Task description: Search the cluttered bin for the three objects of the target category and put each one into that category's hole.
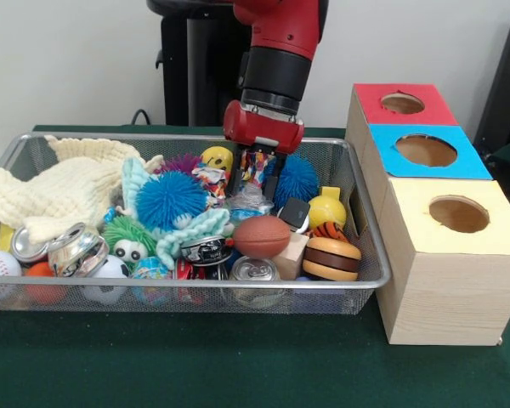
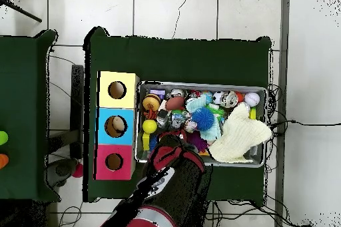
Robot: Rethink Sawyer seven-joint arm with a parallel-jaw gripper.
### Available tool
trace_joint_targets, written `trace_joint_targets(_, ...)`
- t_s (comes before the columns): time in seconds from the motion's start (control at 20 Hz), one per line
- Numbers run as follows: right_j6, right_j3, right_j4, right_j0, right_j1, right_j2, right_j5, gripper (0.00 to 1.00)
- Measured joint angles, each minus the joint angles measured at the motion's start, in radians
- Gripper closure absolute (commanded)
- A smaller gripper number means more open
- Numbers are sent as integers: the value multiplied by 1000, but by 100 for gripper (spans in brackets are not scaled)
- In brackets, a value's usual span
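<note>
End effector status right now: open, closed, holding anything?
End effector: down inside the wire bin among the clutter; it is open, and no held object is visible.

A silver wire mesh bin (image 1: 370,255) sits on a green table (image 1: 238,365), full of toys. The red and black robot arm (image 1: 276,59) reaches down into the far middle of the bin, and its gripper (image 1: 257,177) is low among the toys. A spiky blue ball (image 1: 170,200) lies left of the gripper. A small brown football (image 1: 261,236) lies nearer. A fluffy cream cloth (image 1: 55,191) fills the left end. Right of the bin stand three wooden boxes with round holes: red top (image 1: 401,104) far, blue top (image 1: 427,151) in the middle, yellow top (image 1: 457,214) near.
</note>
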State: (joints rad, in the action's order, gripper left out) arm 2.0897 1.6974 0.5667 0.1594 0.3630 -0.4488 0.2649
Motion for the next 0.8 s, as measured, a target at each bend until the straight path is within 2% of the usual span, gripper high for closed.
trace_joint_targets(0.7, 0, -3, -1, 6, 0, -7, 1, 0)
trace_joint_targets(0.75, 0, -3, -7, 6, 0, -7, 8, 100)
trace_joint_targets(0.8, 0, -3, -11, 6, 0, -7, 13, 100)
